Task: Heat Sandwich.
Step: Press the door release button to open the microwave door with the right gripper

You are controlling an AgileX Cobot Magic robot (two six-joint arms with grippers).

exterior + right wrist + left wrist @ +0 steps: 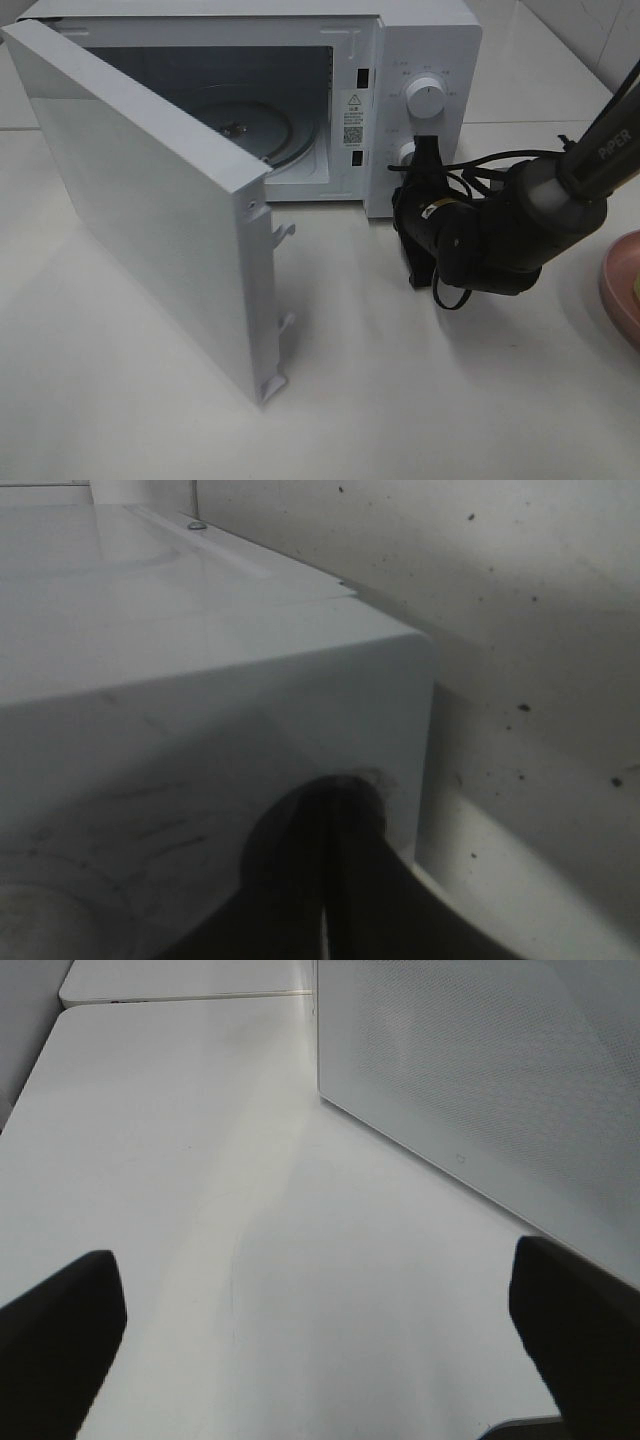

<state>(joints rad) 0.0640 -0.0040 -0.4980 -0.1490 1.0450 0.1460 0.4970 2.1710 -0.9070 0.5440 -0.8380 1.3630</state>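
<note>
Swung-open door (pixel 150 220) shows a bare turntable (pixel 250 120). At the lower knob (pixel 407 153) the right gripper (pixel 425 158) is closed on nothing; the left gripper (pixel 320 1350) spreads wide, empty. No sandwich shows; best fetch the pink plate (pixel 622 290) at right, kept level.

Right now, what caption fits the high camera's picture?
Microwave door wide open; right arm, jaws shut, by the lower knob.

We see a white microwave (pixel 430 40) standing on a white tabletop (pixel 420 400), its door (pixel 130 210) swung wide open. Inside we note the glass turntable (pixel 255 125), and on the control panel a round upper knob (pixel 427 100). A pink plate (pixel 620 285) is cut off by the right edge of the high view.
</note>
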